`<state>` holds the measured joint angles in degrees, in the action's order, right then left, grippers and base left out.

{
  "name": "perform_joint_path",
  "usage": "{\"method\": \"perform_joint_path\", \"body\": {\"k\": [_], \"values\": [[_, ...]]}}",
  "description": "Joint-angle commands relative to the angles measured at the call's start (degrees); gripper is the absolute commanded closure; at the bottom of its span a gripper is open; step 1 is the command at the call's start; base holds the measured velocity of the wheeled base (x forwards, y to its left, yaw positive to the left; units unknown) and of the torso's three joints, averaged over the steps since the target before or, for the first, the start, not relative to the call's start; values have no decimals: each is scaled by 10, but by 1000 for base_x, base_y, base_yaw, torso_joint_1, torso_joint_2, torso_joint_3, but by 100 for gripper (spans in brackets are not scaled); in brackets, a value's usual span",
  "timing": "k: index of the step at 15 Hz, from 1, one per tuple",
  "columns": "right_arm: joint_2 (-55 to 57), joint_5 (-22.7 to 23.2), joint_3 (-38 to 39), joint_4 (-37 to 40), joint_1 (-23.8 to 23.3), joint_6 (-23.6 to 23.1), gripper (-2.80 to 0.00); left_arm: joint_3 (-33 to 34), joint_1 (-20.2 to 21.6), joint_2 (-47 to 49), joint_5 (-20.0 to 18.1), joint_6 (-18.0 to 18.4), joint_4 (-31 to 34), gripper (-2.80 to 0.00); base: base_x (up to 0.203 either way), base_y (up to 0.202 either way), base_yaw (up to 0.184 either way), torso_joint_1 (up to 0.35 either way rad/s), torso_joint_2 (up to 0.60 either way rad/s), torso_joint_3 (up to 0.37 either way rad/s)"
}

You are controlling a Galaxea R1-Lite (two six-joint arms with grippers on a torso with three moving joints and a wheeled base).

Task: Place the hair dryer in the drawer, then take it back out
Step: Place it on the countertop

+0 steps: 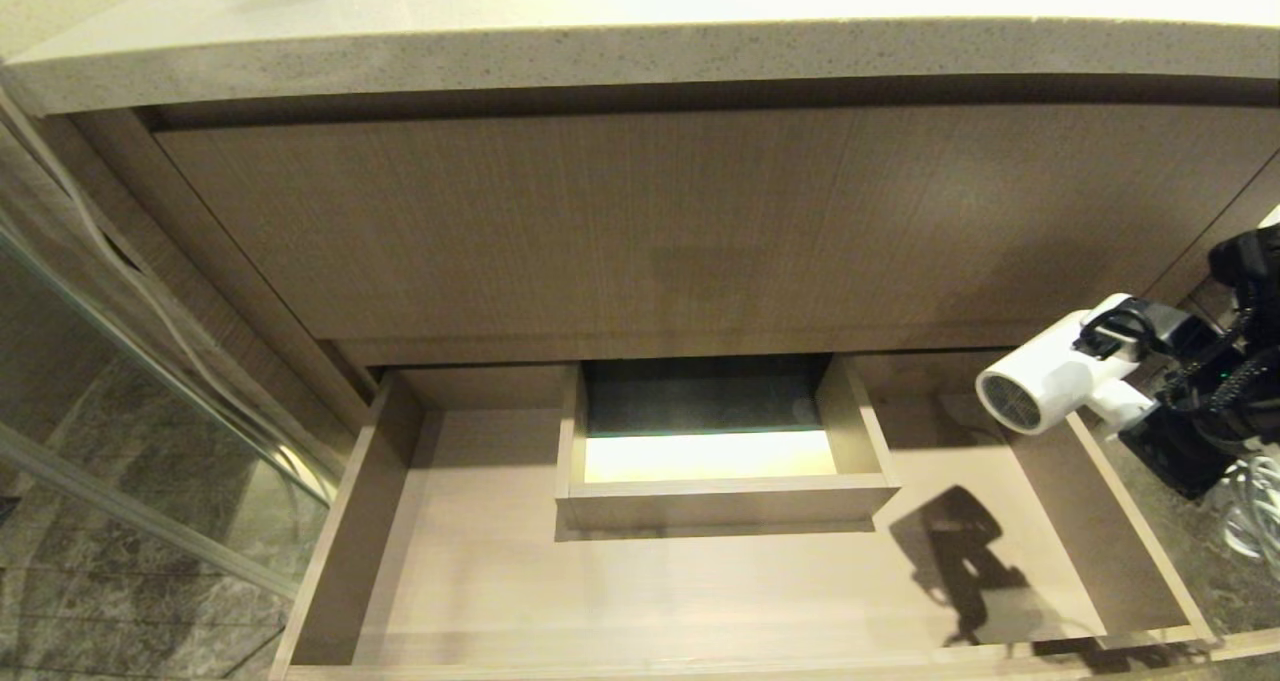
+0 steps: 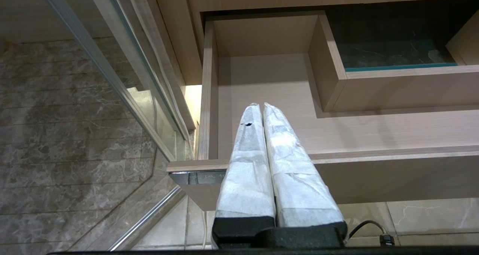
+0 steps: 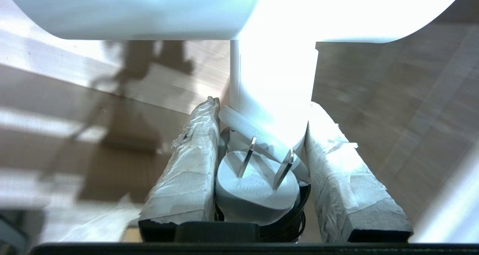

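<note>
Head view downward over drawer (image 1: 480, 581); left wrist view sharing it.

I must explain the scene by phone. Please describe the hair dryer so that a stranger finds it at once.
Below the pale stone countertop, the wide light-brown wooden drawer stands open. Over its right side wall hangs the small white plastic hair dryer, handle between the right gripper's fingers. It is white, with a round grey mesh grille.
</note>
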<state>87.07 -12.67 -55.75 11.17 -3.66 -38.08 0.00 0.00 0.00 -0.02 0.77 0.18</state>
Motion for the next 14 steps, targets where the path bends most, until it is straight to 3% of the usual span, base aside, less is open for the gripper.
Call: {"method": "perform_joint_path", "body": {"k": [1,7,14], "values": [[-145,-1,31,15,1,-25,0,0,0,0,0,0,0,0,0,0,0,0,0,0],[-270,-2,12,50,0,-60,0,0,0,0,0,0,-1,0,0,0,0,0,0,0],[-229,7,-221,78,-1,-95,0,0,0,0,0,0,0,0,0,0,0,0,0,0]]}}
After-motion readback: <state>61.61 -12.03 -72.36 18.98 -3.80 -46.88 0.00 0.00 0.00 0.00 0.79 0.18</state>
